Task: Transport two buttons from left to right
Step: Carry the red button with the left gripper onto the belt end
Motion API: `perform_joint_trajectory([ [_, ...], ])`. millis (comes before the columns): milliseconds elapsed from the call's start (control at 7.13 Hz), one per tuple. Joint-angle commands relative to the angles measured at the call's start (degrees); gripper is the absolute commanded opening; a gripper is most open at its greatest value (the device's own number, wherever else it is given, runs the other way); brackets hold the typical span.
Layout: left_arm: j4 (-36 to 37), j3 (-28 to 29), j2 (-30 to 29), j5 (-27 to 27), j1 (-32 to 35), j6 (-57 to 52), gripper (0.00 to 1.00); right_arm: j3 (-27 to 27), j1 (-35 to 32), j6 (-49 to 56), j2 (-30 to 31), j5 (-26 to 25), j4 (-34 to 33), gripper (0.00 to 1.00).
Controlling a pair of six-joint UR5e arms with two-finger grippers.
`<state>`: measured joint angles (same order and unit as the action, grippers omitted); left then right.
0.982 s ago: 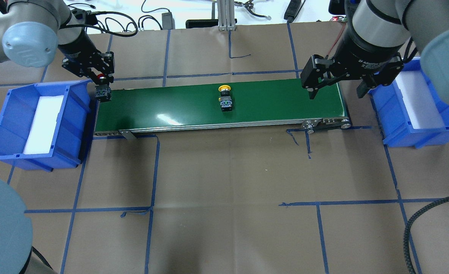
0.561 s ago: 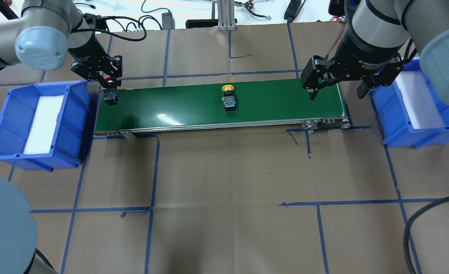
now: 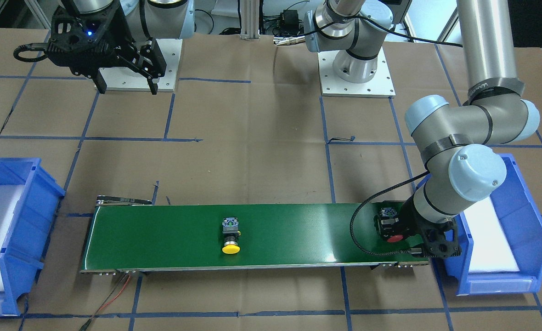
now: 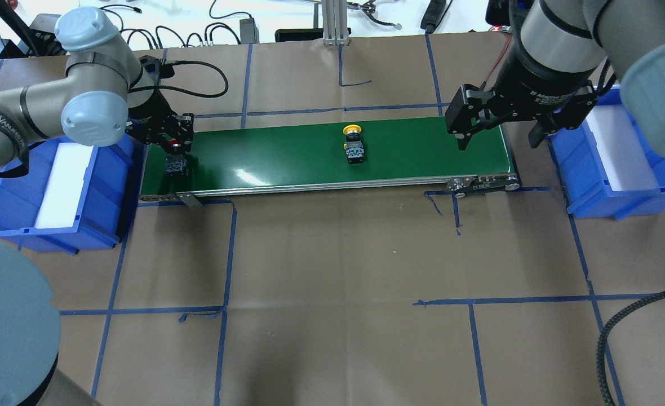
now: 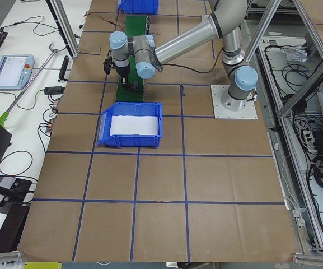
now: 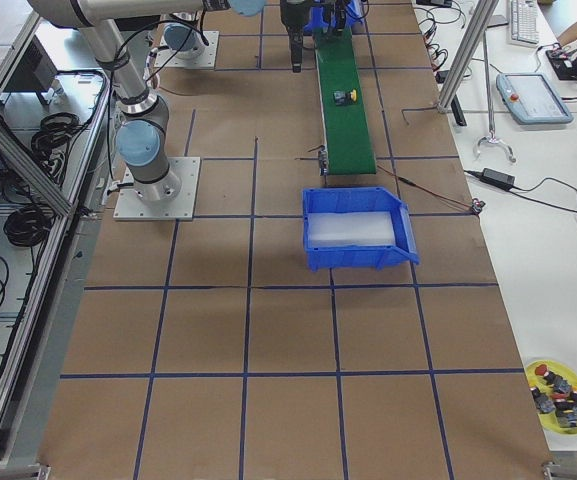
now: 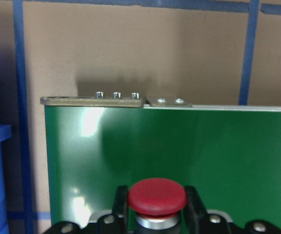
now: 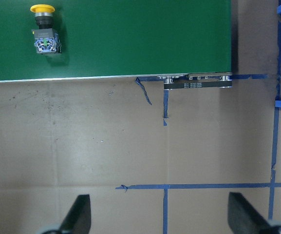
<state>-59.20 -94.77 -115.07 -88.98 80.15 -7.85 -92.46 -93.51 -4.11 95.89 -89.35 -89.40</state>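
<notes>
Two buttons are at the green belt point(image 4: 287, 163) that runs across the surface point(image 4: 332, 265), a table covered in brown paper and ruled into squares by blue tape point(image 4: 141, 310). The red button point(image 4: 174, 165) is at the belt's left end, its cap clamped between the fingers of the left end effector point(image 4: 173, 145); whether its dark body touches the belt cannot be told. The yellow button point(image 4: 354, 145) lies on its side near the belt's middle, apart from both arms, cap toward the far edge. The right end effector point(image 4: 499, 141) hangs over the table on the near side of the belt's right end with its fingers spread wide and nothing between them. A blue bin stands just off each end of the belt, the left bin point(image 4: 5, 186) and the right bin point(image 4: 603, 200), each lined with white foam point(image 4: 65, 180). A thick braided cable point(image 4: 602, 344) curls in at the near right corner, and a white bench beside the surface carries a pendant point(image 5: 11, 72) with a screen
</notes>
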Motion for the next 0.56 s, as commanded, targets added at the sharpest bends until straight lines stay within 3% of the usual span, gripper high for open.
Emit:
perform_joint_trajectory([
  [0,2.1,-0.9,-0.2,-2.8,-0.1,-0.8,0.27,0.0,0.0,0.1,0.0,0.0,-0.2,1.0],
  [140,2.5,-0.6,-0.5,-3.0,-0.2,-0.9,0.9,0.1,0.0,0.1,-0.1,0.3,-0.4,1.0],
  [281,2.5,1.1,-0.4,-3.1,-0.2,-0.9,0.99,0.1,0.0,0.1,0.0,0.5,-0.2,1.0],
  [421,1.9,2.0,0.4,-3.1,-0.3,-0.8,0.99,0.0,0.0,0.1,-0.1,0.1,-0.4,1.0],
])
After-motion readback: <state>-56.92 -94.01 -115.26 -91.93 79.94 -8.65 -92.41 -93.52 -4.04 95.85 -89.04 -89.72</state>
